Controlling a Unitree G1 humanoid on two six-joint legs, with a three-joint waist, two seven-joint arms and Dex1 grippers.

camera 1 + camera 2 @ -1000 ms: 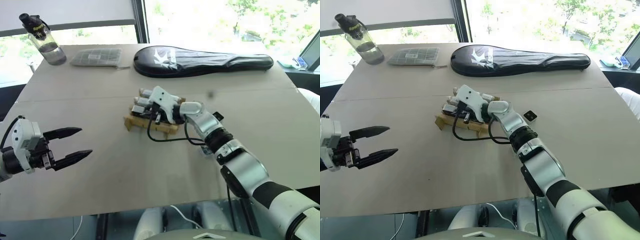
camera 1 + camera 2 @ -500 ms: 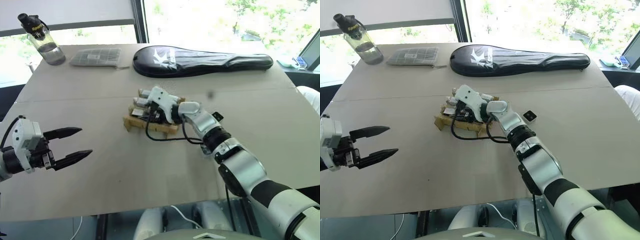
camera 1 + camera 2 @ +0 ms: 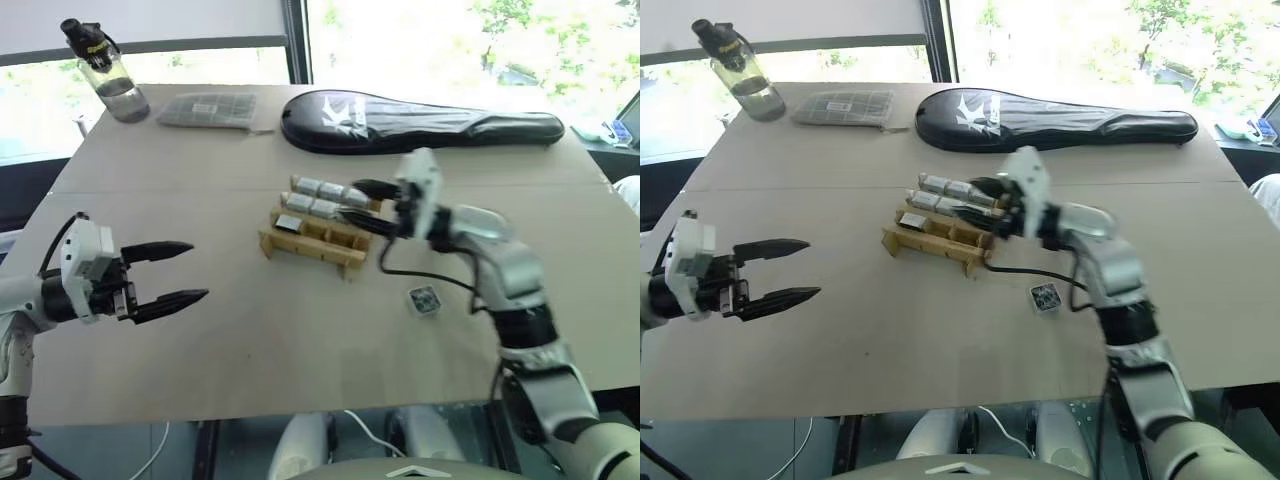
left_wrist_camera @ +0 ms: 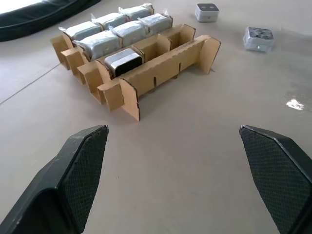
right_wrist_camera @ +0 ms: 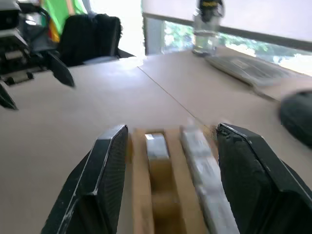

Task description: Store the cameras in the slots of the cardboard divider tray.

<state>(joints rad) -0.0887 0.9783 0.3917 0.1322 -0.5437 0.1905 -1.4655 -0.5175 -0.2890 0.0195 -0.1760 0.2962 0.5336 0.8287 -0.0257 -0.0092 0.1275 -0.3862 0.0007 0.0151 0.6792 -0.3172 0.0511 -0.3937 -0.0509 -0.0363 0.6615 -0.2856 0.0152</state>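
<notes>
In the head views, the cardboard divider tray (image 3: 312,238) sat near the middle of the table (image 3: 250,360), well clear of every edge. Silver-grey cameras (image 3: 322,189) filled its far row, more lay in the next row, and one camera sat alone at the left end of the row after that; the rest of that row looked unfilled. The right gripper (image 3: 362,206) hung above the tray's right end, pointing left over the slots, its two black fingers parted and nothing between them. A loose camera (image 3: 424,300) lay on the table to the right of the tray, nearer the front edge, under the right forearm. The left gripper (image 3: 172,270) hovered well to the left of the tray, fingers spread wide, holding nothing and touching nothing. Along the far edge lay a long black racket case (image 3: 420,118), a flat grey mesh pouch (image 3: 208,109) and a water bottle (image 3: 105,75) towards the far left corner.

In the left wrist view, the tray (image 4: 161,63) stood ahead of the widely parted fingers (image 4: 73,180), apart from them, with two loose cameras (image 4: 258,38) on the table beyond its end.

In the right wrist view, the tray's rows (image 5: 158,195) lay below and between the spread fingers (image 5: 105,180), which gripped nothing.
</notes>
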